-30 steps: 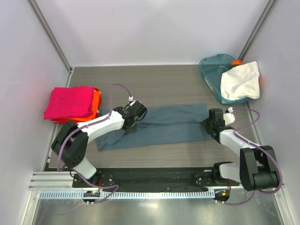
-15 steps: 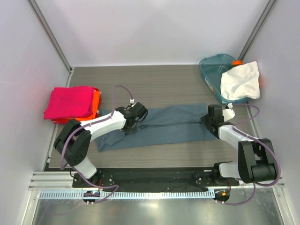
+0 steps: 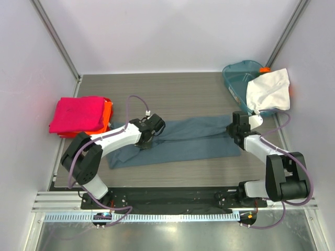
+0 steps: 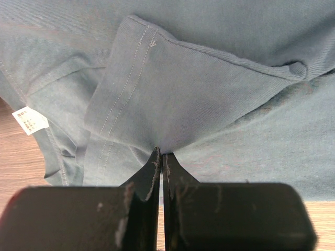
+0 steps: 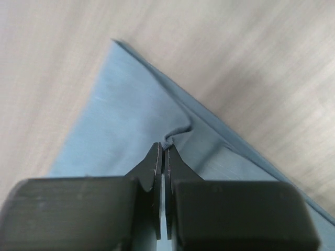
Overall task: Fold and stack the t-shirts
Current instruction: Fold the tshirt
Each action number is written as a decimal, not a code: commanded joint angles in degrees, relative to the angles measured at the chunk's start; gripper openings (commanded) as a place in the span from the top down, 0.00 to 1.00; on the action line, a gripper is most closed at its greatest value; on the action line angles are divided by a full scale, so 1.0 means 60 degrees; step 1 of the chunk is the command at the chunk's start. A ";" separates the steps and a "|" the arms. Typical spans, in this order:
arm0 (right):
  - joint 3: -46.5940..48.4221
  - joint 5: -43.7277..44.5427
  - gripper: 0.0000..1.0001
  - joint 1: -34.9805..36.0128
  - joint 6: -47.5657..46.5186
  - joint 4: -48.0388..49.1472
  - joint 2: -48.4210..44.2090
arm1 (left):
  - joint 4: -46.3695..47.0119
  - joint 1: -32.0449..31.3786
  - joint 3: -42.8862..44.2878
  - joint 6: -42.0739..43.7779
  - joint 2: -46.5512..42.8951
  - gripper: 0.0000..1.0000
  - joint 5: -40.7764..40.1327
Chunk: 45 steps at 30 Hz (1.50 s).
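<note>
**Two pinches on one shirt, ready for the next fold**

Both of my grippers are closed on the same cloth. At the tips of my left gripper [image 4: 159,154] the jaws stand together, with a small pucker of the slate blue-grey t-shirt [image 4: 220,89] caught between them. I hold it at the edge of a stitched flap, I think because lifting there carries this whole end. A white care label [image 4: 30,120] lies just left of these tips.

My right gripper [image 5: 162,149] is also pressed together on a little ridge of the same shirt, close to its corner. Beyond that corner only the bare table [image 5: 246,47] shows. The shirt lies flat as a long band between my two grippers, so I judge that the lengthwise fold is done and the crosswise fold comes next. Both ends should rise evenly, or the band will twist.

Well to the left of my left gripper, the pink t-shirt [image 3: 78,112] rests folded on the orange-red t-shirt [image 3: 108,111]; this is the stack. Beyond my right gripper, the white t-shirt [image 3: 268,90] hangs over the rim of the teal tub [image 3: 236,73], not yet folded.
</note>
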 commanded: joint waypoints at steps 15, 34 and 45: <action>-0.0317 0.0794 0.99 -0.0195 -0.0103 -0.0435 -0.1133 | -0.0851 -0.0072 0.0494 0.0333 0.0392 1.00 0.0495; -0.1169 0.1453 0.47 -0.0195 -0.0160 -0.0258 -0.2303 | -0.0853 -0.0219 0.0611 0.0084 -0.0016 0.64 0.1257; 0.1159 0.0048 0.88 -0.0195 -0.2417 -0.0536 -0.0944 | -0.0764 0.0469 0.1196 -0.0530 -0.1879 0.44 0.0672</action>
